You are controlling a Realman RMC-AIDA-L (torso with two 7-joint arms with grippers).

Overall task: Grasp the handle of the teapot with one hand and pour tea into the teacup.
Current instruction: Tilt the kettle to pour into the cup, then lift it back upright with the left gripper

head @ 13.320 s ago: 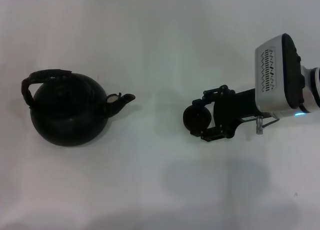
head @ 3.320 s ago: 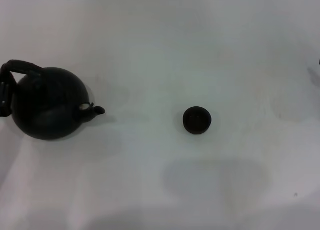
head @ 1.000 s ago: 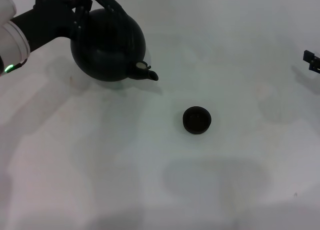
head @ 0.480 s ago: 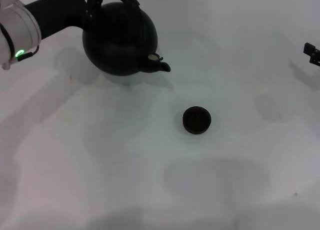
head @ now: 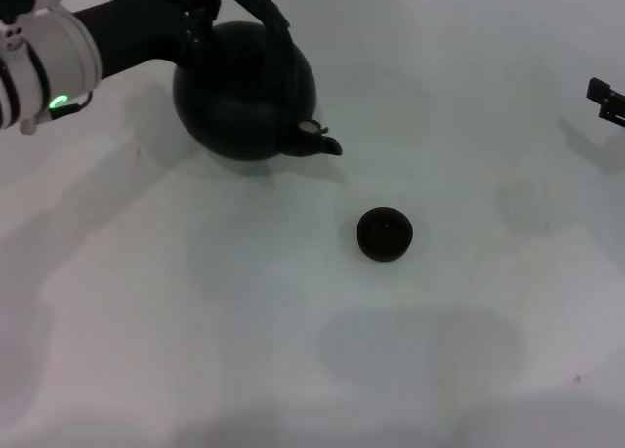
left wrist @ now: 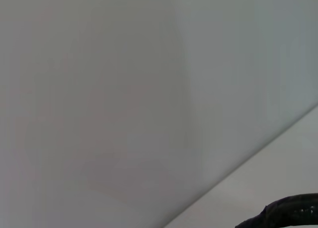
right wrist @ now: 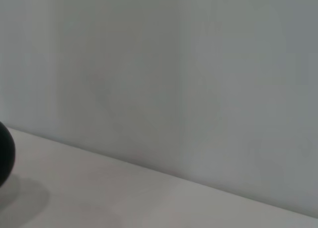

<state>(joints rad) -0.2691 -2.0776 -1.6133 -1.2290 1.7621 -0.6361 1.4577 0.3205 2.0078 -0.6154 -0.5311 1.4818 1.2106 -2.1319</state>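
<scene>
Left gripper (head: pixel 195 14) jaws clamped on teapot (head: pixel 244 92) handle (head: pixel 256 4), right gripper (head: pixel 607 101) mostly cropped, jaws unreadable

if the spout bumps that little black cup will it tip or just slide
Probably slide rather than tip: the teacup looks low and wide, standing alone on the smooth white table. Being far smaller than the teapot held by the left gripper, it likely shifts easily.
</scene>
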